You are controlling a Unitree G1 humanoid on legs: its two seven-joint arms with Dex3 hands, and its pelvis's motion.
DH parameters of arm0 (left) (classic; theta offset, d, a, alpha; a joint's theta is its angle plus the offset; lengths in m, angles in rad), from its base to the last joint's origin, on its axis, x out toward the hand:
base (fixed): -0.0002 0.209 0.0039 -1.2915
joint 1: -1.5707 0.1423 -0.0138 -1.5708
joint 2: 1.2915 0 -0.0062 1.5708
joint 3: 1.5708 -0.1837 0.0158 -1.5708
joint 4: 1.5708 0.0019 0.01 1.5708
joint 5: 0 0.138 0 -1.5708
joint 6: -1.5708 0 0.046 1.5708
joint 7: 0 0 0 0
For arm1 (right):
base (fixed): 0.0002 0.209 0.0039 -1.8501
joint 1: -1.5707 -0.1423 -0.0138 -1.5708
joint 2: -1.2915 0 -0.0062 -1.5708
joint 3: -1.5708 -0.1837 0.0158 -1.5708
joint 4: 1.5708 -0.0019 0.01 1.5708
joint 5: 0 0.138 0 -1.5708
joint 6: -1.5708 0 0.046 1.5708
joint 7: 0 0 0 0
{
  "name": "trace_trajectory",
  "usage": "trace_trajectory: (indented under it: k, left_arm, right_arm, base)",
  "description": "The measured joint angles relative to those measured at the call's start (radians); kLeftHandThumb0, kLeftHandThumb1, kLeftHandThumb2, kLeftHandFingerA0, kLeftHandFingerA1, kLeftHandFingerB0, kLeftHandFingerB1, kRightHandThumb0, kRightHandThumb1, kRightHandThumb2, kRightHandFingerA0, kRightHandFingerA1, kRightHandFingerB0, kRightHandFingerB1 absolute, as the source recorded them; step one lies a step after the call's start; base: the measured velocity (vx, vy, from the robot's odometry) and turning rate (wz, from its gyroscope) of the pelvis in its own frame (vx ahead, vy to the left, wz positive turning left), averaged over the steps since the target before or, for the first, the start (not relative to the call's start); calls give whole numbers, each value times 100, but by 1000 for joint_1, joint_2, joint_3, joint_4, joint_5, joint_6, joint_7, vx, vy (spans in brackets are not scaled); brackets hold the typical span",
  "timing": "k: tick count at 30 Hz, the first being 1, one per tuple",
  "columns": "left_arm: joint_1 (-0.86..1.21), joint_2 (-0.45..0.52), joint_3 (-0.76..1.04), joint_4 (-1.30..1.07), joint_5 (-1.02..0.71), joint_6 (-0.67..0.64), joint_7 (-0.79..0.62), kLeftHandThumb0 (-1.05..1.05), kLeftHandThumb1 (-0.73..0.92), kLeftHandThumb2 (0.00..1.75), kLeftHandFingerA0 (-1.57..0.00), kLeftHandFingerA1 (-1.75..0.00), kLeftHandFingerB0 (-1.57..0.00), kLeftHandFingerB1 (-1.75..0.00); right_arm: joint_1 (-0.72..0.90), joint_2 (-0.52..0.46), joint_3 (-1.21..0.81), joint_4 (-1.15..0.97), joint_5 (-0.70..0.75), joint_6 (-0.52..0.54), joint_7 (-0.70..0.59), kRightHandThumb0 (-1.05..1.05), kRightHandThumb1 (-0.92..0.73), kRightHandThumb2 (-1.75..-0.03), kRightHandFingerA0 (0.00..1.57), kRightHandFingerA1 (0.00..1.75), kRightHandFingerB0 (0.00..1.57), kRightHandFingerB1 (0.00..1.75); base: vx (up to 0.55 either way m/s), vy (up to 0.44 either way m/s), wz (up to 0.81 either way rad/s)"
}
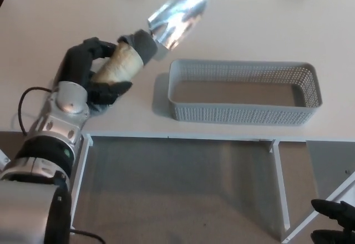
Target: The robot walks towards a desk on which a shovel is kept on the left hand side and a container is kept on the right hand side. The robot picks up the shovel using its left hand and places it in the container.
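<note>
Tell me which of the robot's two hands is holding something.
The left hand, raised over the desk, grips the shovel by its pale handle. The right hand hangs low beside the desk, away from the container.

I stand in what appears an office or lab: a plain pale desk (66, 22) on white legs, grey carpeted floor (183, 199) beneath, white panels with dark vertical strips beyond.
</note>
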Motion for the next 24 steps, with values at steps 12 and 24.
trace_trajectory:
  k: [12, 24]
  left_arm:
    - [-72, 61, -67, -83, -22, 11, -12, -15, 80, 63, -98, -152, -72, -127]
    - [-106, 84, -261, -146, 21, -4, -103, -13, 70, 78, -97, -140, -83, -116]
  right_arm:
    - [-11, -4, 1, -13, -5, 15, 0, -41, -69, -60, 58, 51, 41, 43]
    - [-11, -8, 3, -13, -16, 15, 0, -41, -69, -60, 57, 51, 42, 43]
  base:
    - [0, 0, 0]
    - [0, 0, 0]
